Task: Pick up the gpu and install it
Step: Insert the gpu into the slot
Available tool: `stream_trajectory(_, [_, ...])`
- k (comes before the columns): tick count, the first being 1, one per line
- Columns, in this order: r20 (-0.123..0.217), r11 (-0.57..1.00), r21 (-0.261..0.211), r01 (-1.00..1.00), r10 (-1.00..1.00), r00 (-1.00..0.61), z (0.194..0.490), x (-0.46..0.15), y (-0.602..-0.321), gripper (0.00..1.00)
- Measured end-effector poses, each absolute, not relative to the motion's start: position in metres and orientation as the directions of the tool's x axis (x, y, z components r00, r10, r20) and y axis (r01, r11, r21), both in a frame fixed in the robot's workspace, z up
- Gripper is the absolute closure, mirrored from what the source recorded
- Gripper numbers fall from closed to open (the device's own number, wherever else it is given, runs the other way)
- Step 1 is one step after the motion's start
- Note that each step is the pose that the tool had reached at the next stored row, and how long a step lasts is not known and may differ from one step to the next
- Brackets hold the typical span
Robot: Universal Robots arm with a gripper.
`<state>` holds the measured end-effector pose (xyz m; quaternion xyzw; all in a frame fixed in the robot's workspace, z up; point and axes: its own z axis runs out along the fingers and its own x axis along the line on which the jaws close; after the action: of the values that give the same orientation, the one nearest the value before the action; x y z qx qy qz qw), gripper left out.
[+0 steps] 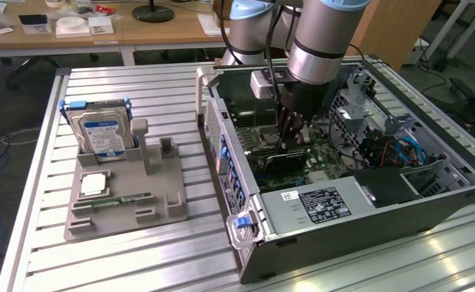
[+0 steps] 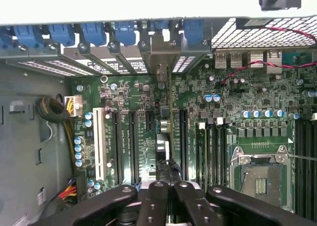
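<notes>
The pincer (image 2: 168, 198) is pinching the gpu (image 2: 164, 137), standing on edge just under it over the green board (image 2: 257, 102). Installing step; pushing it down straight looks needed.

An open computer case (image 1: 359, 207) lay on a slatted table (image 1: 123, 255), at the exterior view's right. To its left sat a parts stand (image 1: 123, 201), a hard drive (image 1: 101, 135) upright at its back and a memory stick (image 1: 125, 199) flat near its front. Inside the case, the gripper (image 1: 290, 143) stood over the gpu (image 1: 285, 163), upright on the motherboard (image 1: 323, 159).
</notes>
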<state>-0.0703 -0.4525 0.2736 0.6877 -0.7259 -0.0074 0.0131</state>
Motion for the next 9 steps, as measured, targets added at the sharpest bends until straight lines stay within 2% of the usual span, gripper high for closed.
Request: stream_trajectory(9, [0.009,0.0,0.029,-1.0,-1.0,0.0,0.2712,-0.0739,-0.4499,0.89])
